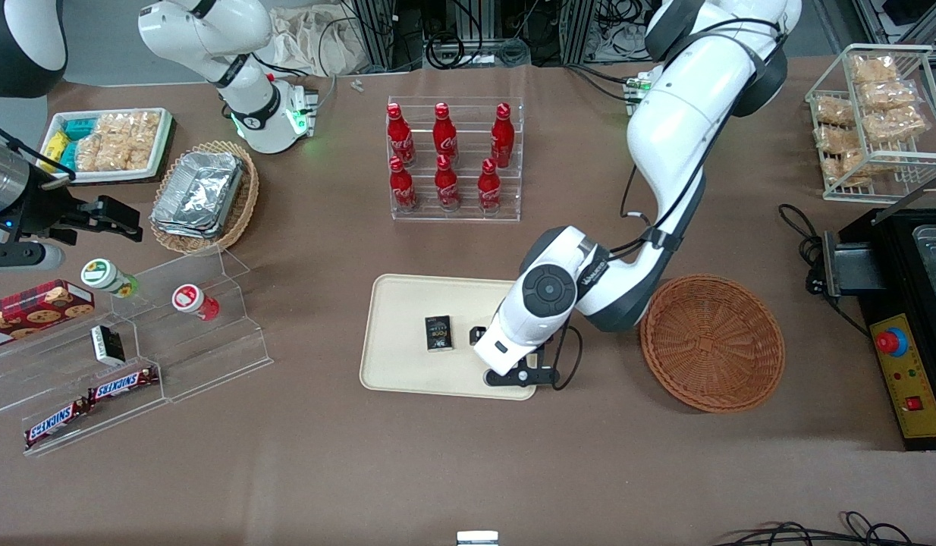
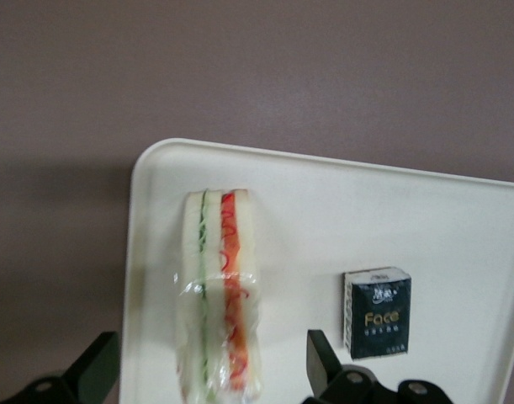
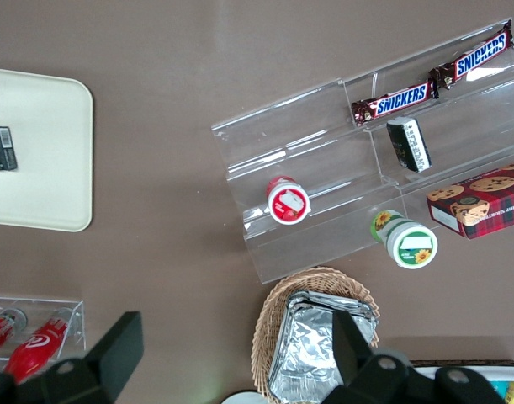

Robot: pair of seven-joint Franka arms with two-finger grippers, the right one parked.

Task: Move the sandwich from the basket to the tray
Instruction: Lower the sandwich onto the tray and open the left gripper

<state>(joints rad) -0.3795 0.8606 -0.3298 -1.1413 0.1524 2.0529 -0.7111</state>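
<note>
Presently, reading the front view from the parked arm's end toward the working arm's: the cream tray [image 1: 396, 334] lies on the brown worktop [image 1: 468, 470], carrying a small black box [image 1: 438, 333]; beside the box, over the tray's end nearest the basket, hangs the tool [image 1: 522, 373]; then comes the reddish-brown wicker basket [image 1: 712, 343], with nothing visible in it. The sandwich [image 2: 220, 295] is hidden under the wrist in the front view but shows plainly in the left wrist view: it stands on edge on the tray [image 2: 324, 210], its orange-red and green layers uppermost, lying in the gap between the two fingers [image 2: 321, 360], which are spread wide and appear clear of the bread on both sides. The box [image 2: 377, 312] lies near it, apart. The step in hand is judged to be the release and retreat. To do it well, keep the fingers parted and lift straight up, so neither pad drags the clear wrapping or tips the wedge, and avoid any sideways drift toward the box.
</note>
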